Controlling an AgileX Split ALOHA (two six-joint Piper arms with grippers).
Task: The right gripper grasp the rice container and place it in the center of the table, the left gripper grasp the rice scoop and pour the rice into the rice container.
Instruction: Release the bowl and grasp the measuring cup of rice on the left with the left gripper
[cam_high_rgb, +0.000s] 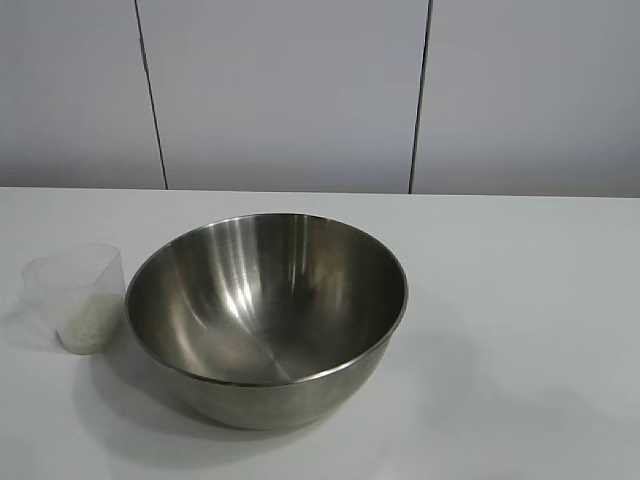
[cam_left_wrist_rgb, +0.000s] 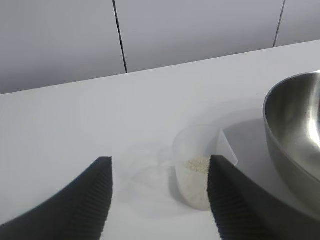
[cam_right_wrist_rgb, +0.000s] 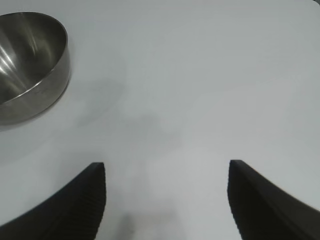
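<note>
Bowl and scoop set out on table (cam_high_rgb: 540, 300); both grippers spread, nothing held.

The rice container (cam_high_rgb: 267, 315) is seen upright near mid-table in the exterior view, interior bare. The rice scoop (cam_high_rgb: 80, 297) is placed upright just beside it at its 9 o'clock, with rice (cam_high_rgb: 86, 325) filling the lower part. The left gripper (cam_left_wrist_rgb: 160, 192) is held wide apart, the scoop framed between its fingers. The right gripper (cam_right_wrist_rgb: 167, 192) is likewise spread over bare tabletop, well apart from the container.
</note>
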